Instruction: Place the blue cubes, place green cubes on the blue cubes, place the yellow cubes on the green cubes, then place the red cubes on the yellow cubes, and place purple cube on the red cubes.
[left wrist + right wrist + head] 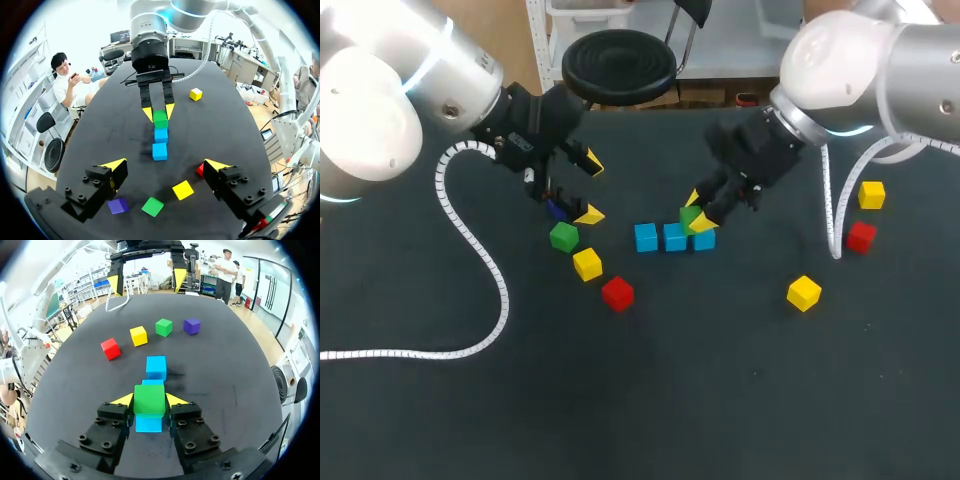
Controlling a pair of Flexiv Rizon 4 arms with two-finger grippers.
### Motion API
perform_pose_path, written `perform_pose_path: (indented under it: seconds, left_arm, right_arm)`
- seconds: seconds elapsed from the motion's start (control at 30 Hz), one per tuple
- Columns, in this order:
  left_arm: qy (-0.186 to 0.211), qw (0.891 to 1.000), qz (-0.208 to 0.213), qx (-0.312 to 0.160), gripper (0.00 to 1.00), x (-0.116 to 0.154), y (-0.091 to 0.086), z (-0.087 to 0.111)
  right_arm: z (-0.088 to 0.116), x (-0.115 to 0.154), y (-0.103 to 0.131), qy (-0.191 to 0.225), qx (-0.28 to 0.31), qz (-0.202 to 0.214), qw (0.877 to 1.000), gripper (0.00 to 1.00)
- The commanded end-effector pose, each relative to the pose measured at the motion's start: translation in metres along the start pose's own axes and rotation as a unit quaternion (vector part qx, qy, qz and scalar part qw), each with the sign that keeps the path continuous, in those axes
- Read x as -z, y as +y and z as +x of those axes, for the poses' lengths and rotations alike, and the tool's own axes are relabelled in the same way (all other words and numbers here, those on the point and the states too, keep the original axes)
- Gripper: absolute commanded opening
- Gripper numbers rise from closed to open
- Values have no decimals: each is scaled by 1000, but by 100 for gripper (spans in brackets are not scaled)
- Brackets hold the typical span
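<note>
While the right gripper [149, 401] pinches a green cube [149, 397] over the blue cubes [646, 237], green-stacking seems underway; next, settle it squarely and release.

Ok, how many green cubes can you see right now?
2. One green cube is held in the right gripper above the end blue cube; the loose green cube lies beside a yellow cube. None seem hidden.

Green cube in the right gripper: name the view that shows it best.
Right wrist view. The green cube sits close and unblocked between the fingers of the right gripper, directly above a blue cube. The head view shows only part of it, hidden by the gripper. The left wrist view shows it small and far off, between the yellow tips.
</note>
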State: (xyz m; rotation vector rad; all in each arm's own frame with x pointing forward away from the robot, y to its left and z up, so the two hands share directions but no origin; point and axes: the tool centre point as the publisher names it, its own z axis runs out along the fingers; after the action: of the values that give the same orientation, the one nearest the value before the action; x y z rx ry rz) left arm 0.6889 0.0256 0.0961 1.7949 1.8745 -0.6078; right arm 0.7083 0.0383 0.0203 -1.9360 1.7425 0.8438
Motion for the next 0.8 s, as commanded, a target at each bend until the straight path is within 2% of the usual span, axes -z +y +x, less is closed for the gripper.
perform_pose_path:
  seconds: [0.03,0.37,0.4,0.43,0.5,0.53,0.57,0.8]
  left_arm:
    - [1,1000,2,0,100,0,2,0]
    - [1,1000,2,0,100,0,2,0]
    - [1,1000,2,0,100,0,2,0]
    - [1,1000,2,0,100,0,2,0]
    - [1,1000,2,0,100,0,2,0]
    - [1,1000,2,0,100,0,2,0]
    - [1,1000,2,0,100,0,2,0]
    - [1,1000,2,0,100,0,2,0]
  right_arm:
    - [0,-2,2,0,0,2,1000,0]
    - [3,-4,1,0,-4,1,1000,0]
    - [3,-5,0,0,-4,0,1000,4]
    - [2,-5,0,-1,-3,-1,1000,22]
    - [1,-5,0,-4,-1,-2,1000,43]
    - [1,-5,0,-4,-1,-3,1000,77]
    - [0,-5,0,-5,-1,-3,1000,100]
    - [-1,0,2,-11,-1,4,1000,100]
